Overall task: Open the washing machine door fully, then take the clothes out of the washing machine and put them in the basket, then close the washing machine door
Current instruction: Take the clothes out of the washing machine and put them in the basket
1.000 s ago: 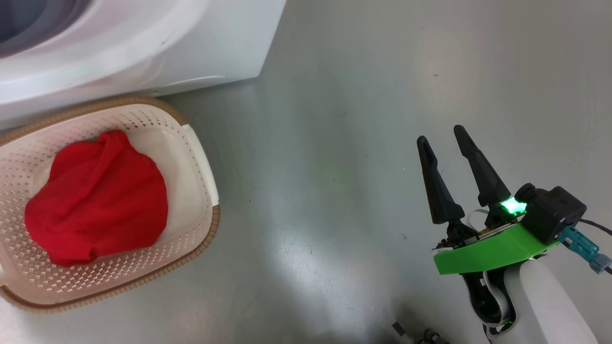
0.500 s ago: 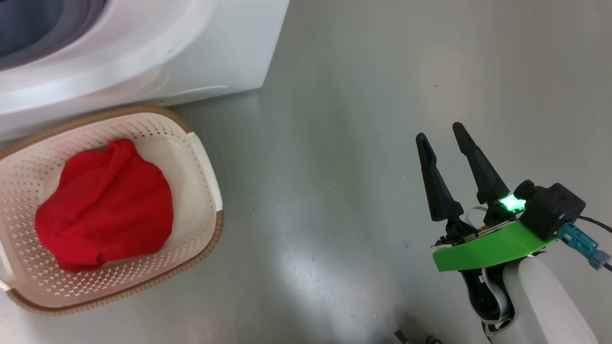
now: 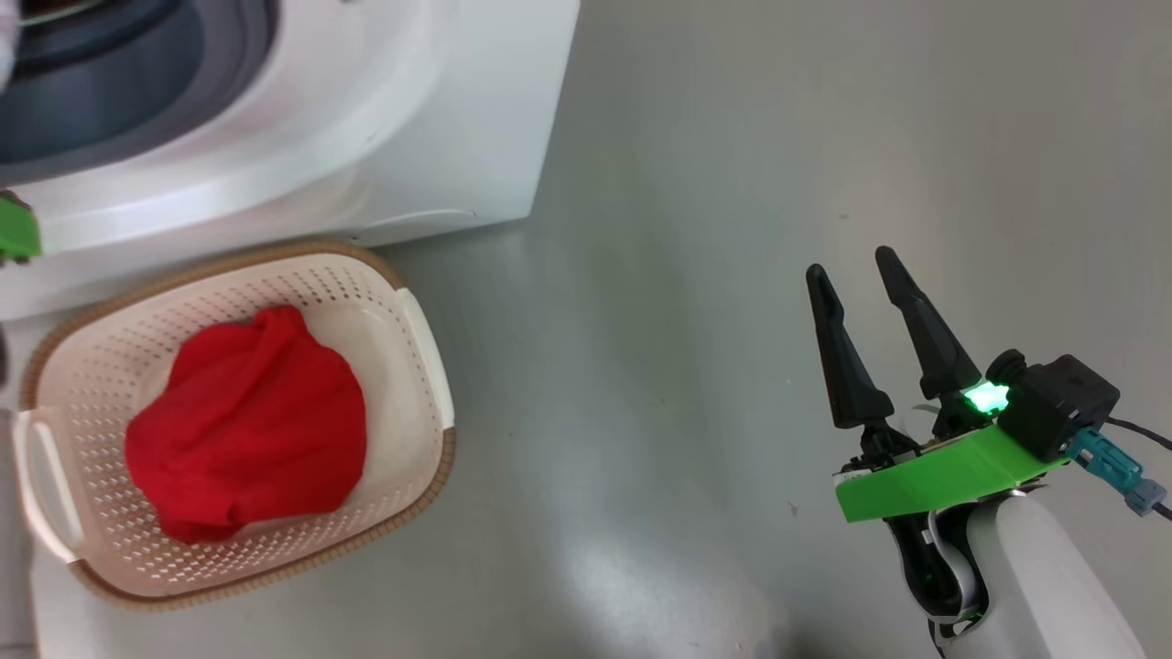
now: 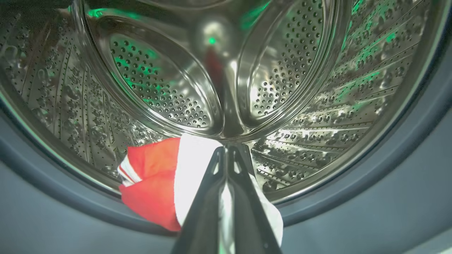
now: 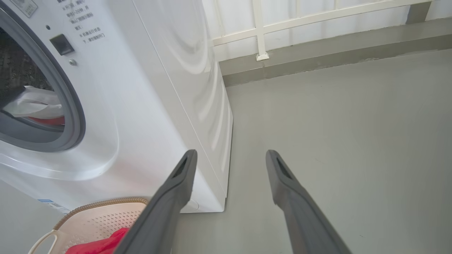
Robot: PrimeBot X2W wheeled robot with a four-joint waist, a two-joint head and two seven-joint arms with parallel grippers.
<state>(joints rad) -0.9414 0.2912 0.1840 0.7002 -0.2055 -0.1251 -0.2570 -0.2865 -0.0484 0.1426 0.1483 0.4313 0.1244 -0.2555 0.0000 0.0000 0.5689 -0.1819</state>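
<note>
While my left hand (image 4: pixel 227 151) pinched the red-and-white clothes (image 4: pixel 155 183) inside the washing machine (image 4: pixel 317 106), my right hand (image 3: pixel 849 261) hung open; the next move, I judged, was lifting them to the basket (image 3: pixel 445 458).

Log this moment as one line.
left gripper: shut on red-and-white garment in washing machine drum | right gripper: open, empty | basket: red garment inside
</note>
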